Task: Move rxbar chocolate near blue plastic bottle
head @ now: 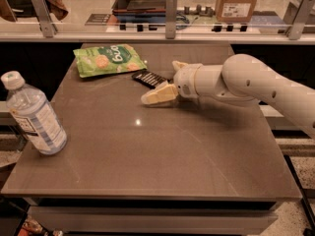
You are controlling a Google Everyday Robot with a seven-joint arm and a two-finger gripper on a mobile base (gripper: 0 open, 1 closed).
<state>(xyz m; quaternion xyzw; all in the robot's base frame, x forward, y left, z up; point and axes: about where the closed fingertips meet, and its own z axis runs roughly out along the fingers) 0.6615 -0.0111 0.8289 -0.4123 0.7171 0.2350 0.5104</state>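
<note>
The rxbar chocolate (149, 78), a small flat black wrapper, lies on the brown table (162, 151) just right of the green snack pouch. My gripper (160, 81) is over the bar's right end, low at the table. One cream finger (158, 94) lies in front of the bar and the other (178, 65) shows behind it, so the jaws are spread with the bar between them, not closed on it. The blue plastic bottle (33, 114), clear with a white cap, stands upright near the table's left edge, far from the bar.
A green snack pouch (109, 59) lies flat at the table's back left. A glass rail with metal posts (171, 9) runs behind the table. My white arm (266, 85) reaches in from the right over the table's right side.
</note>
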